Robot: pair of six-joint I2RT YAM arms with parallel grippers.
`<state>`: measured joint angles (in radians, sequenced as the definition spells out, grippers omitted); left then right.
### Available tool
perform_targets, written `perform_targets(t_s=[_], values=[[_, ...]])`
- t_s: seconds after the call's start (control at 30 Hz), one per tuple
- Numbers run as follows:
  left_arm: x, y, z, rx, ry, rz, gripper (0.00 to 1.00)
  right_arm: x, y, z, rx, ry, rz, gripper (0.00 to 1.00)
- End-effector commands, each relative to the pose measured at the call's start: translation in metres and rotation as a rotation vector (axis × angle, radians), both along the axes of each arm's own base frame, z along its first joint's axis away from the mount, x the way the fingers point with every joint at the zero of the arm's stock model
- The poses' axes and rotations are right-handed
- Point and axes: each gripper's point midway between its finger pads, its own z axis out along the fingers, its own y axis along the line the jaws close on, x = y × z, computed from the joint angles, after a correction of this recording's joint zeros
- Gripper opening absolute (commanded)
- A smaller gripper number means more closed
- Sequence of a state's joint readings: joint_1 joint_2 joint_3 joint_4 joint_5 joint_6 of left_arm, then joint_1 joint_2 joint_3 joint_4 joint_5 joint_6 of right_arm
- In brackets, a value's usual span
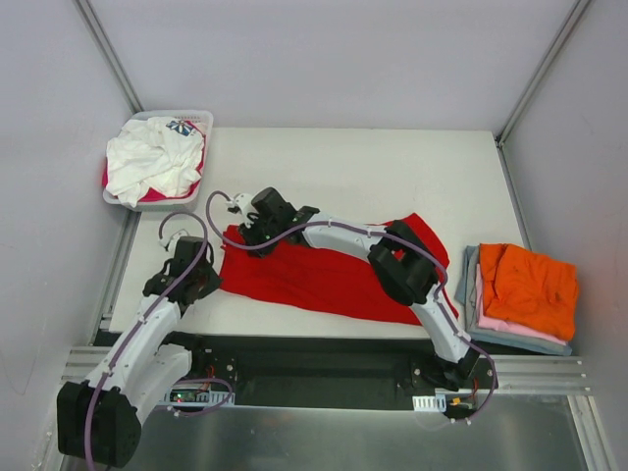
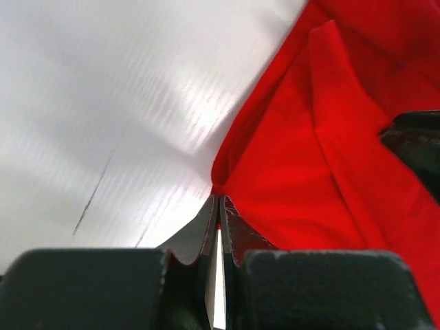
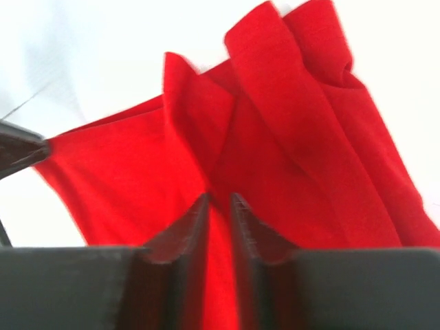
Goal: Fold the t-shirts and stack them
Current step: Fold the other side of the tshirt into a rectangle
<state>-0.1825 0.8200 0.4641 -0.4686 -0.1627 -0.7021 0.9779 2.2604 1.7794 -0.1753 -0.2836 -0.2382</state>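
Observation:
A plain red t-shirt lies spread across the middle of the table. My left gripper is shut on its near-left corner; in the left wrist view the jaws pinch the tip of the red cloth just above the table. My right arm reaches across the shirt, and my right gripper is at its far-left corner. In the right wrist view the jaws stand narrowly apart with red cloth between them, folds rising ahead. An orange shirt tops a stack at the right.
The stack holds pink and blue-grey shirts under the orange one, near the table's right edge. A white slotted basket at the back left holds a white printed shirt over magenta cloth. Walls enclose the table.

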Motion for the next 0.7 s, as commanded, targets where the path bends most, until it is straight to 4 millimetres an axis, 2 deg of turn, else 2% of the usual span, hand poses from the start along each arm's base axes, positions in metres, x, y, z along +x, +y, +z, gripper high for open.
perform_targets(t_s=[0.0,0.03,0.1,0.17,0.23,0.33,0.37,0.4,0.5,0.6,0.67], values=[[-0.014,0.020,0.000,0.033,-0.040,0.138,0.00,0.009,0.012,0.017,0.025,-0.036,-0.013,0.14],[-0.018,0.022,0.000,0.029,-0.038,0.161,0.00,0.015,0.011,0.011,0.010,-0.046,-0.036,0.09],[-0.017,0.025,0.004,0.034,-0.062,0.180,0.00,0.022,0.013,0.014,0.016,-0.056,-0.056,0.01],[-0.019,0.026,0.006,0.034,-0.062,0.194,0.00,0.031,0.013,0.009,0.007,-0.058,-0.100,0.01],[-0.019,0.028,0.007,0.039,-0.058,0.210,0.00,0.038,0.017,0.013,0.021,-0.064,-0.122,0.01],[-0.021,0.028,0.005,0.034,-0.050,0.213,0.00,0.037,0.020,0.012,0.030,-0.045,-0.109,0.02],[-0.021,0.027,0.005,0.032,-0.049,0.213,0.00,0.033,0.021,0.014,0.040,-0.031,-0.093,0.09],[-0.022,0.027,0.005,0.033,-0.046,0.211,0.00,0.029,0.023,0.018,0.057,-0.024,-0.076,0.28],[-0.021,0.028,0.007,0.035,-0.051,0.213,0.00,0.008,0.028,0.019,0.101,0.040,0.013,0.49],[-0.021,0.028,0.007,0.035,-0.050,0.215,0.00,-0.013,0.033,0.022,0.146,0.109,0.090,0.54],[-0.022,0.028,0.005,0.033,-0.042,0.214,0.00,-0.016,0.036,0.018,0.149,0.117,0.098,0.54]])
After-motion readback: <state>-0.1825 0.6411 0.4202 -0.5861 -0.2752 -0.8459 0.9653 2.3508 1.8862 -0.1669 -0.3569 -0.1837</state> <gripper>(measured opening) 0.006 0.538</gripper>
